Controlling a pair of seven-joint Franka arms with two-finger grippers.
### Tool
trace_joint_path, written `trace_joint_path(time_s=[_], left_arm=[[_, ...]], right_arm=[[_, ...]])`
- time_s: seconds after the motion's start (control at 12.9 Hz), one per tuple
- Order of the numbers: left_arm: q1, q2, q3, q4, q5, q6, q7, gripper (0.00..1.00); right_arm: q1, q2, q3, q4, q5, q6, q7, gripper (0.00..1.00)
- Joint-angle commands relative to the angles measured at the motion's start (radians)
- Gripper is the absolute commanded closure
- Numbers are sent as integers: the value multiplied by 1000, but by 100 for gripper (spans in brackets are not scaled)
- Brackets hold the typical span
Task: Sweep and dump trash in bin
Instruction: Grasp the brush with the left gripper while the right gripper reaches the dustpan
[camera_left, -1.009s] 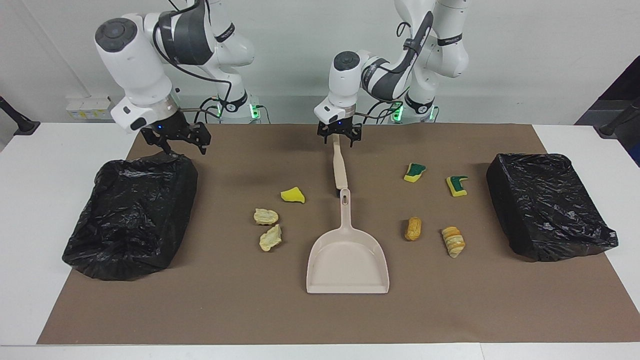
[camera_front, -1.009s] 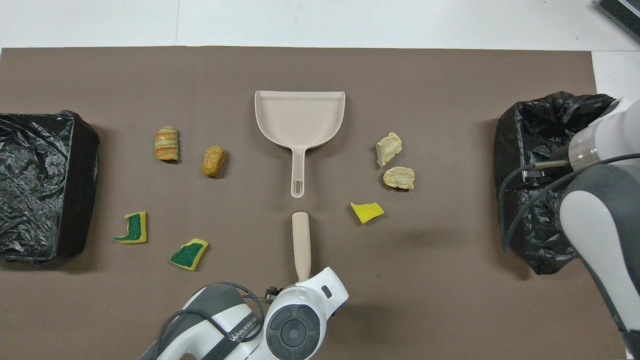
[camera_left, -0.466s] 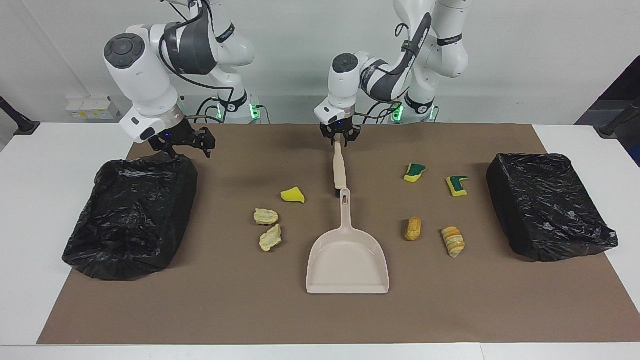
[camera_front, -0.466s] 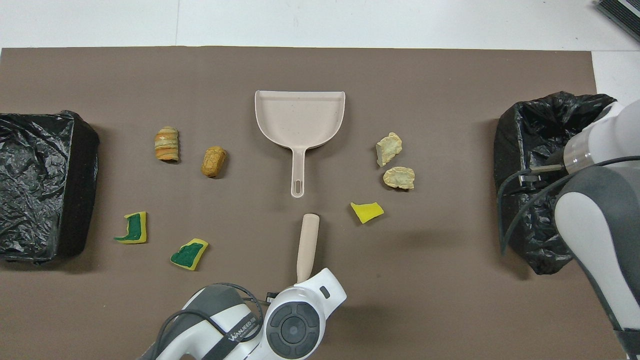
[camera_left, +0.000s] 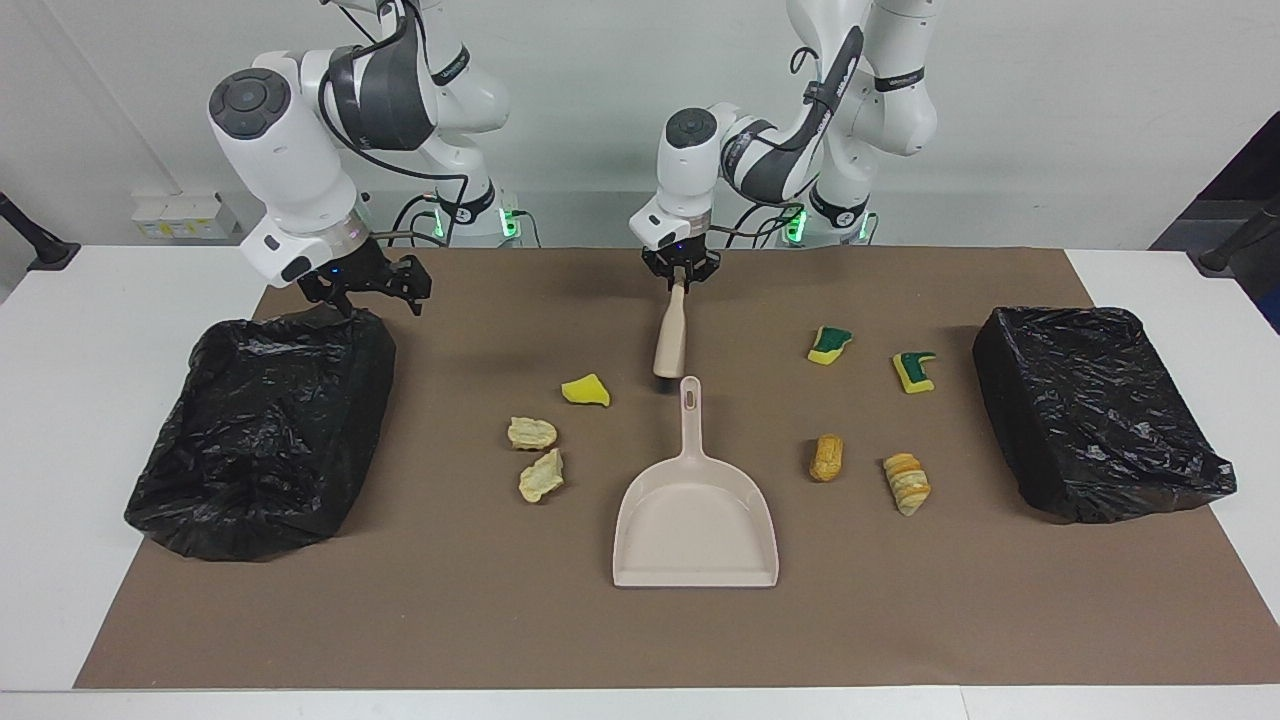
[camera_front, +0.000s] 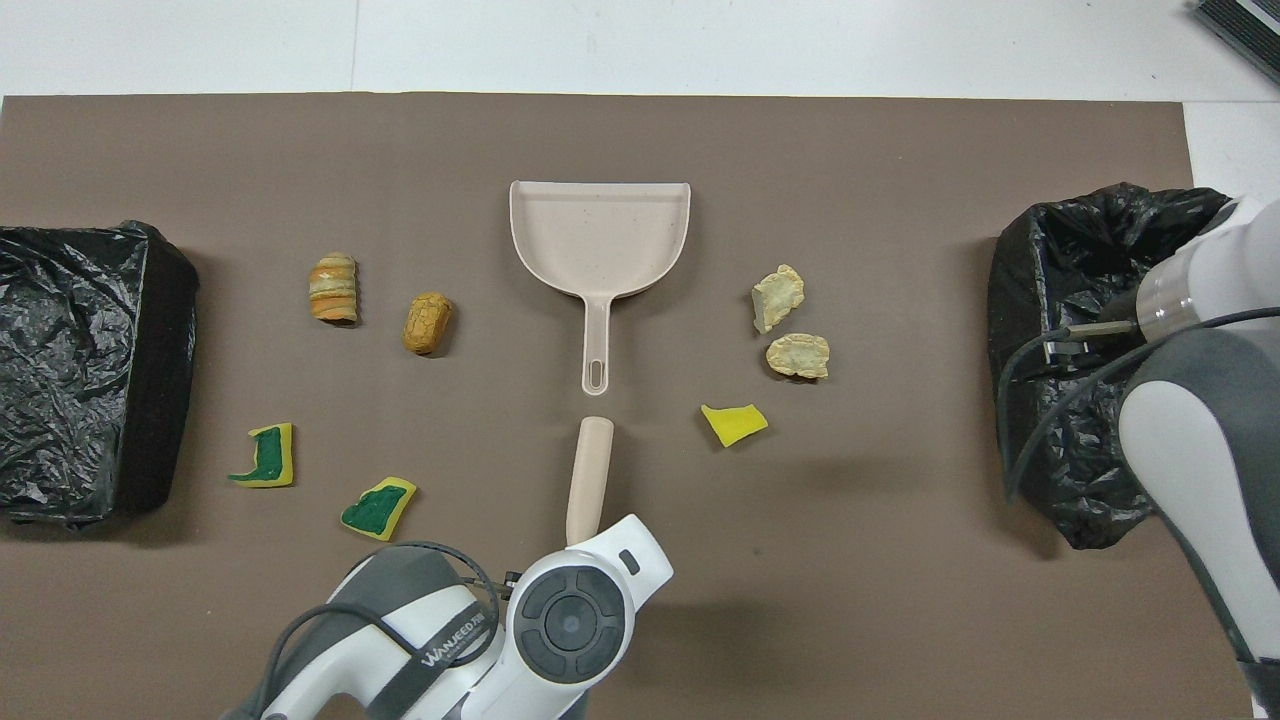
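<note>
A brown mat (camera_left: 420, 600) covers the white table. The left gripper (camera_left: 679, 282) clamps the brush (camera_left: 669, 338), lifted and tilted. The right gripper (camera_left: 366, 290), jaws wide, hovers over a black bin (camera_left: 250, 440). Trash (camera_left: 532, 433) lies scattered either side of the dustpan (camera_left: 696, 520).

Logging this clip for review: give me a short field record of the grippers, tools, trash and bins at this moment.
left gripper: shut on brush, one end lifted off the mat
brush: beige, tilted, lower end near the dustpan handle
right gripper: open, over the rim of a bin, waiting
dustpan: flat on the mat, untouched
trash: seven scraps on the mat, none in the dustpan
bins: two, black-lined, one at each end
</note>
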Motion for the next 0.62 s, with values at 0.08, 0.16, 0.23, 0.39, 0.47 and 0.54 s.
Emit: trace_joint_path(time_s=[0.08, 0.16, 0.23, 0.39, 0.47, 0.54], left_arm=[[138, -82, 0, 11, 46, -107, 53, 100], [172, -102, 0, 11, 49, -119, 68, 100], [222, -103, 0, 17, 50, -118, 85, 100], [302, -84, -2, 54, 76, -112, 99, 100], [342, -65, -2, 71, 96, -107, 101, 100], [386, -39, -2, 104, 107, -108, 107, 100]], right_arm=[[80, 62, 4, 85, 9, 28, 114, 0], [114, 99, 4, 95, 2, 34, 160, 0], [157, 153, 4, 145, -6, 57, 228, 0], [226, 272, 4, 267, -3, 77, 336, 0], [252, 330, 4, 330, 3, 94, 376, 0], [285, 384, 7, 373, 6, 117, 423, 0]])
